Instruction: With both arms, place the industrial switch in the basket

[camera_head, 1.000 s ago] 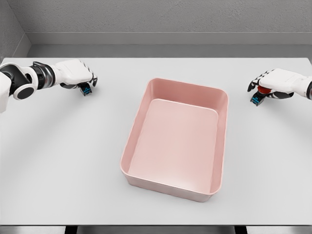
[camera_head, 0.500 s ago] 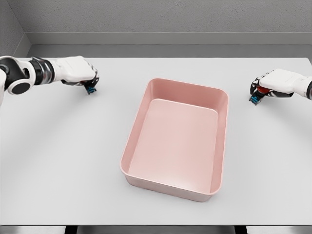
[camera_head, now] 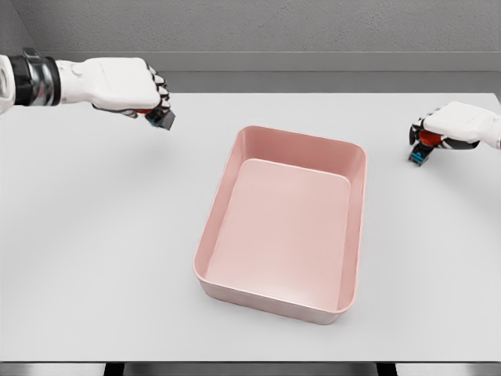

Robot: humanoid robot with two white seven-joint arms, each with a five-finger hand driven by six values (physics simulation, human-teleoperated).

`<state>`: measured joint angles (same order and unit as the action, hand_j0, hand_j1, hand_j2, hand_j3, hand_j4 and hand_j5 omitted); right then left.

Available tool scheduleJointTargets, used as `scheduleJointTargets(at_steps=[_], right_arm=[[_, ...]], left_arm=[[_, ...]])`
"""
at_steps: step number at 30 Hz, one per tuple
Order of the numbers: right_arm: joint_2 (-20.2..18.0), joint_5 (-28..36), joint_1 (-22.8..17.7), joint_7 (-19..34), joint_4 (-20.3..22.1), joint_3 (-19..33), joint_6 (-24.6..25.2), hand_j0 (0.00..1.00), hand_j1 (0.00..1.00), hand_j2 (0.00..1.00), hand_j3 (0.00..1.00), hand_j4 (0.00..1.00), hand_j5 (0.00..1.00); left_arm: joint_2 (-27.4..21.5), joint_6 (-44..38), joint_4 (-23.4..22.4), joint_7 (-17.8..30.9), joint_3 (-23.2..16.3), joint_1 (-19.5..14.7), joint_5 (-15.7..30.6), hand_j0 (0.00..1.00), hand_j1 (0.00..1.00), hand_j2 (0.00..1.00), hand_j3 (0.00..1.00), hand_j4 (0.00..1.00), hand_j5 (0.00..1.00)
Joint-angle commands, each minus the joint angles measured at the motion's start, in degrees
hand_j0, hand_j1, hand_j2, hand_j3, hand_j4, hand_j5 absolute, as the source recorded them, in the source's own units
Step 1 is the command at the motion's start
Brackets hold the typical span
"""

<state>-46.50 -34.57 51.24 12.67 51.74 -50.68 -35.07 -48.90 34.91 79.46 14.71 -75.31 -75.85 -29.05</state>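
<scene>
A pink rectangular basket [camera_head: 356, 227] sits in the middle of the white table. My left hand [camera_head: 141, 98] is raised above the far left of the table, fingers curled around a small dark switch with blue and red parts [camera_head: 161, 117]. At the far right my right hand [camera_head: 438, 129] is closed over a second switch with a red knob and blue base [camera_head: 421, 146], just above the table. Both hands are well to the sides of the basket.
The white table [camera_head: 102, 258] stretches around the basket, with its front edge near the bottom of the view. A grey wall runs behind the table's far edge.
My left hand has lifted its switch off the table and moved up and right toward the basket. My right hand has risen slightly with its switch.
</scene>
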Motion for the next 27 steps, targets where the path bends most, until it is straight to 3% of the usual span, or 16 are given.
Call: scheduleJointTargets(at_steps=[1,9,21,25,27], right_arm=[[-0.1,0.3,0.0,0.0,0.0,0.3,0.1,0.52,0.52,0.52,0.52,0.52,0.52],[-0.2,0.4,0.4,0.1,0.5,1.2,0.1,0.51,0.51,0.51,0.51,0.51,0.51],[-0.3,0.5,0.0,1.4,1.8,4.5,0.1,0.49,0.49,0.49,0.49,0.49,0.49],[-0.3,0.6,0.0,1.4,1.9,5.6,0.1,0.49,0.49,0.49,0.49,0.49,0.49],[-0.4,0.6,0.0,1.4,2.5,5.9,0.1,0.49,0.49,0.49,0.49,0.49,0.49]], left_arm=[[-1.4,0.1,3.3,0.0,0.1,-0.1,2.4,0.38,0.38,0.38,0.38,0.38,0.38],[-2.5,0.1,18.2,0.0,-0.7,-2.3,5.7,0.38,0.38,0.38,0.38,0.38,0.38],[7.3,0.1,20.4,0.0,-5.3,-2.5,6.9,0.39,0.39,0.39,0.39,0.39,0.39],[9.0,0.1,20.4,-0.1,-7.8,-2.4,6.8,0.47,0.47,0.47,0.47,0.47,0.47],[9.0,0.1,20.4,-0.2,-7.9,-2.4,6.9,0.77,0.77,0.77,0.77,0.77,0.77]])
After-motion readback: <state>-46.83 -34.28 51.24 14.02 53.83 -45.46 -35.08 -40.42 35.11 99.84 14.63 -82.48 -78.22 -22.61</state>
